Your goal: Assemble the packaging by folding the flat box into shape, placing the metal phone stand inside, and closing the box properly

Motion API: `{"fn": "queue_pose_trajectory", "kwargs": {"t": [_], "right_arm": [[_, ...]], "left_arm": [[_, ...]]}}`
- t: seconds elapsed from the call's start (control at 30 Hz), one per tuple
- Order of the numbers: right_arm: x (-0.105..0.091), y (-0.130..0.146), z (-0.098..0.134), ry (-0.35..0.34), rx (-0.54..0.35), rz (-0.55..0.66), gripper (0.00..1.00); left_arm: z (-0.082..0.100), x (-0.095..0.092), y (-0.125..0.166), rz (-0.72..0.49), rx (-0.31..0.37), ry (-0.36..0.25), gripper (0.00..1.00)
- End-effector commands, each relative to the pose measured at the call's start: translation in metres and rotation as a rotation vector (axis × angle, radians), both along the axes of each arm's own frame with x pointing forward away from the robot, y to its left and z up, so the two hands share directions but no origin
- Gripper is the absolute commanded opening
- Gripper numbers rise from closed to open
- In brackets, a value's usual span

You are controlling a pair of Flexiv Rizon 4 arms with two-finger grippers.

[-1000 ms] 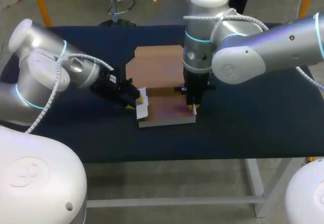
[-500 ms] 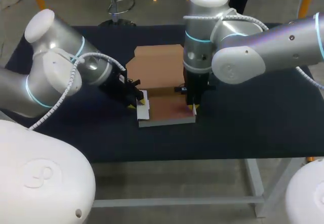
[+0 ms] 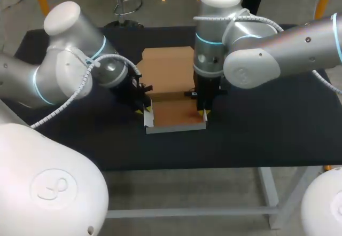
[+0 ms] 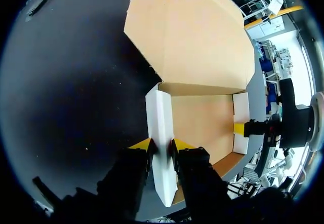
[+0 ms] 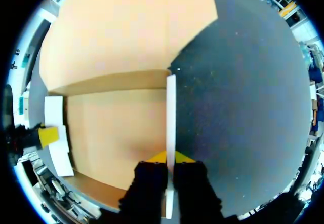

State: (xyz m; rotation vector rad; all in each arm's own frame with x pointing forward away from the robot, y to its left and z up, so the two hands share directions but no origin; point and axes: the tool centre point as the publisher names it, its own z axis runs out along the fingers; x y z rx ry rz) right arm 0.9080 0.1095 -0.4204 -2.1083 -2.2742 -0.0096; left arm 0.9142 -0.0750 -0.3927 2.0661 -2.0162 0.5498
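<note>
The cardboard box, brown inside and white outside, lies in the middle of the table with its lid flap spread flat behind it. My left gripper is at the box's left wall, which stands not quite upright between the yellow tips, touched from both sides. My right gripper is shut on the right wall, thin and upright between its tips. The left wrist view shows the box's brown floor bare. No metal phone stand shows in any view.
The dark blue table has free room left and right of the box. Its front edge runs a little in front of the box. My right arm's thick white elbow hangs over the right half.
My left arm has swung in toward the box. The left wall, earlier leaning inward, now stands more upright, and the left fingers have drawn in on it. The right arm has kept still.
</note>
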Motion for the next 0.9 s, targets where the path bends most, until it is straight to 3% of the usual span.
{"fn": "queue_pose_trajectory", "kwargs": {"t": [0.03,0.43,0.8,0.9], "right_arm": [[0.001,0.001,0.0,0.004,-0.002,0.001,0.0],[0.001,0.001,0.0,0.004,-0.002,0.001,0.0],[0.001,0.001,0.0,0.004,-0.002,0.001,0.0],[0.001,0.001,0.0,0.004,-0.002,0.001,0.0]], "left_arm": [[-0.002,0.003,-0.002,0.018,0.234,0.017,0.26],[-0.012,0.003,-0.003,0.026,0.384,-0.003,0.21],[-0.018,0.004,-0.001,0.025,0.453,-0.002,0.2],[-0.02,0.005,0.0,0.028,0.474,-0.001,0.11]]}}
